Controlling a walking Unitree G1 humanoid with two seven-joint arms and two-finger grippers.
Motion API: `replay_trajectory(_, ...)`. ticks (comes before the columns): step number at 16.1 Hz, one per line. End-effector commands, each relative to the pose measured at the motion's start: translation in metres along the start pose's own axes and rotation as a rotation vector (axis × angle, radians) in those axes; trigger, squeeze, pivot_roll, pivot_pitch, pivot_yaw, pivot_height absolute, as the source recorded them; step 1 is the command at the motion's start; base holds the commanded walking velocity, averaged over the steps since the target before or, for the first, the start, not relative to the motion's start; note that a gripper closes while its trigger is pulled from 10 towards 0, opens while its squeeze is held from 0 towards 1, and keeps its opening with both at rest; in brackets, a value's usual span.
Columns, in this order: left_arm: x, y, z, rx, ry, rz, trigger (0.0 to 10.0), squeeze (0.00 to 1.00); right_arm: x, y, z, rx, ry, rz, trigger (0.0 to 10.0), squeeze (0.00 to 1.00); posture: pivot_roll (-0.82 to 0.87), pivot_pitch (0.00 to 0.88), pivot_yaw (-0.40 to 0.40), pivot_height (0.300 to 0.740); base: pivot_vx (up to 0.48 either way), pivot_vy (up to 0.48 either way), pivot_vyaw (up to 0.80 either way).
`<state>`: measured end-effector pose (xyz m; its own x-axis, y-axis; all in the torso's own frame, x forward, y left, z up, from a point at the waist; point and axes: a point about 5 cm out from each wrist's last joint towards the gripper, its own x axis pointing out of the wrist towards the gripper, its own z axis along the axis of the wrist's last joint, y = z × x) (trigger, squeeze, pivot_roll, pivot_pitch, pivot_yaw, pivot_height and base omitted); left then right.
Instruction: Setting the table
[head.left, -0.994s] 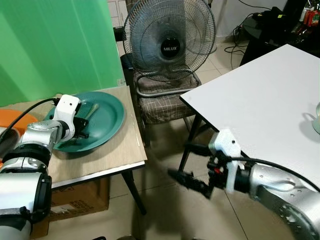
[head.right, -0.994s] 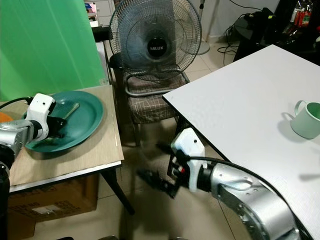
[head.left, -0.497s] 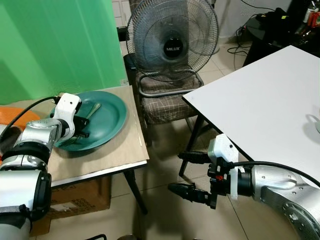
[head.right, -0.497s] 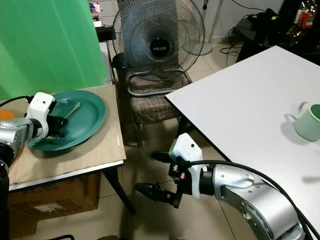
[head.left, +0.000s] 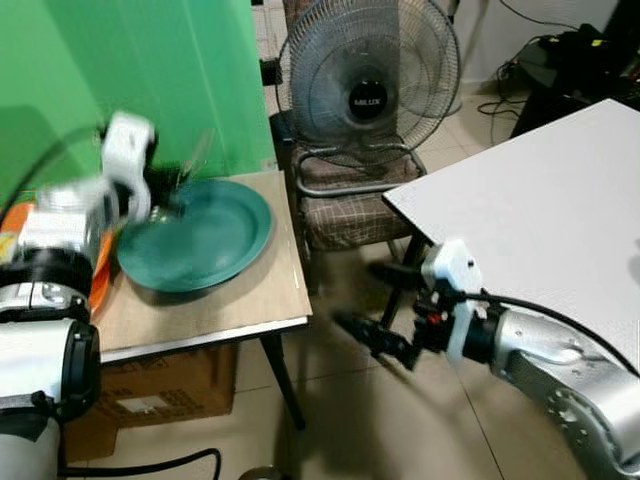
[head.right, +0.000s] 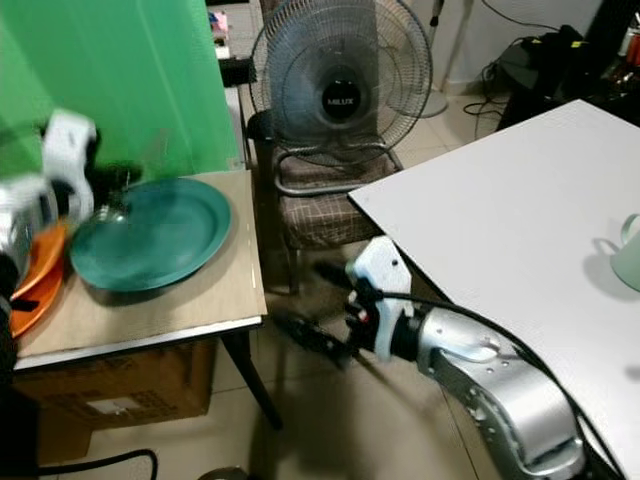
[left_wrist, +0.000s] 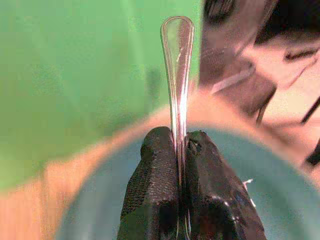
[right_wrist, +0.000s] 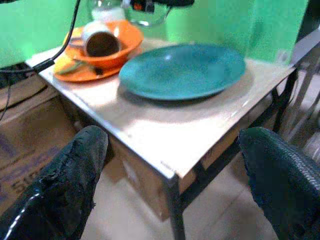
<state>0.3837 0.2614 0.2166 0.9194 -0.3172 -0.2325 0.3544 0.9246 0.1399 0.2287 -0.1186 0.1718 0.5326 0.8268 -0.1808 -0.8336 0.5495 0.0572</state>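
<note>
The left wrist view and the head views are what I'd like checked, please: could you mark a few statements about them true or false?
1. The left tool is shut on a metal utensil handle. True.
2. The teal plate lies on the white table. False: it lies on the small wooden table; the white table is apart from it.
3. The right tool is open. True.
4. The right tool holds a mug. False: it holds nothing.
5. A fan stands on a chair. True.
</note>
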Motion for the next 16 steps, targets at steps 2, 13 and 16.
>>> replay_trajectory(2,-0.002,-0.031,0.018,-0.038,-0.151,-0.084,0.0,0.00,0.001,-0.007,0.009,0.021,-0.071,-0.156,10.0,0.00,-0.12,0.000,0.111,0.740,0.000,0.000,0.00)
replay_trajectory(13,-0.042,-0.134,0.005,-0.120,-0.337,0.020,7.0,0.00,-0.011,-0.015,0.017,0.085,-0.204,-0.555,10.0,0.00,-0.10,0.000,0.110,0.740,0.000,0.000,-0.80)
replay_trajectory(16,-0.054,-0.147,-0.009,-0.130,-0.305,0.098,10.0,0.00,-0.014,-0.019,0.012,0.098,-0.190,-0.624,10.0,0.00,-0.07,0.000,0.072,0.740,0.000,0.000,-0.80)
